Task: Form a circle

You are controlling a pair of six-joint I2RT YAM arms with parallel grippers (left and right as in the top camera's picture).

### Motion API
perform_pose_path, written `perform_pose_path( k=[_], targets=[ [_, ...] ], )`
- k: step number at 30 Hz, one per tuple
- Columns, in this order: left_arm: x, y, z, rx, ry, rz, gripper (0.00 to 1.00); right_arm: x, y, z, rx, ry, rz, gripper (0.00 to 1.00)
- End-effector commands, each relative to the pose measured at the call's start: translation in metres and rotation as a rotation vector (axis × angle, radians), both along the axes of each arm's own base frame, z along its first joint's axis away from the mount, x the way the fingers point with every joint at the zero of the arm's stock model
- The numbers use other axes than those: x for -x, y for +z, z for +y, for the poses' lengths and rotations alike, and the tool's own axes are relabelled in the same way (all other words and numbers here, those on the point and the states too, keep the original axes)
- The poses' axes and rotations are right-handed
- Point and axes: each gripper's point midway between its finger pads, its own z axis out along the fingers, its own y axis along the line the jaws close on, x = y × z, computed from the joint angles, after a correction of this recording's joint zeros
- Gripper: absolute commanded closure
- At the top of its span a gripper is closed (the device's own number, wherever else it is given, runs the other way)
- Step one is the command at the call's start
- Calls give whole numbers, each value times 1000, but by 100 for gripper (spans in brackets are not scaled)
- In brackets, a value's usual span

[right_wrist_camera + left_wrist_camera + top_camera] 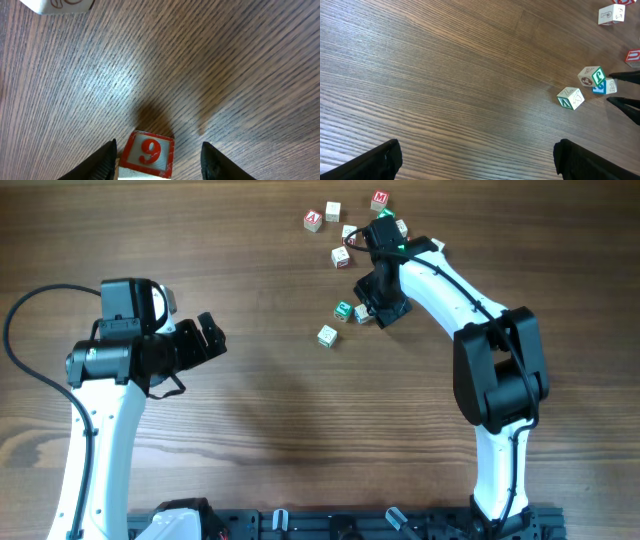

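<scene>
The circle is a tight little group of pale wooden cubes: a green-faced cube (343,311), a cube (361,314) beside it and a third cube (327,335) lower left. My right gripper (375,308) is down at this group. In the right wrist view a cube with a red 9 (148,152) sits between the fingers of the right gripper (159,146). The left finger is close against it and a gap remains at the right finger, so the jaws are open. My left gripper (212,335) is wide open and holds nothing, well left of the group (591,76).
A looser scatter of lettered cubes lies behind the group: a red A cube (313,220), a red M cube (379,198), pale cubes (341,256) and a green-faced one (401,226) by the right wrist. Another pale cube (60,5) is ahead of the right fingers.
</scene>
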Motion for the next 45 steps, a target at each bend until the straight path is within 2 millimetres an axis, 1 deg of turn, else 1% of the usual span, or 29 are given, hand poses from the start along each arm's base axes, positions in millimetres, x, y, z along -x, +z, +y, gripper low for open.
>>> perform_pose_path(
  k=[1,6,16,27,29,32,33,37,39,45],
  targets=[
    [2,1,1,-9,-14,-10,0,5,-8,5,-8,10,23,47],
    [2,1,1,-9,-14,-10,0,5,-8,5,-10,0,26,54],
    [2,1,1,-8,-14,-10,0,5,-8,5,-12,-15,27,62],
    [2,1,1,-9,-14,-10,0,2,-8,8,-24,-10,14,64],
    [2,1,1,-8,-14,-10,0,2,-8,8,-24,-10,16,62],
    [2,1,1,-8,-14,-10,0,3,-8,8,-27,-5,19,56],
    [2,1,1,-8,-14,-10,0,3,-7,10,-33,0,20,56],
    [2,1,1,-8,-14,-10,0,3,-7,10,-37,0,21,56],
    [2,1,1,-8,-14,-10,0,3,-7,10,-37,0,20,61],
    [2,1,1,-9,-14,-10,0,2,-7,11,-39,0,17,64]
  ],
)
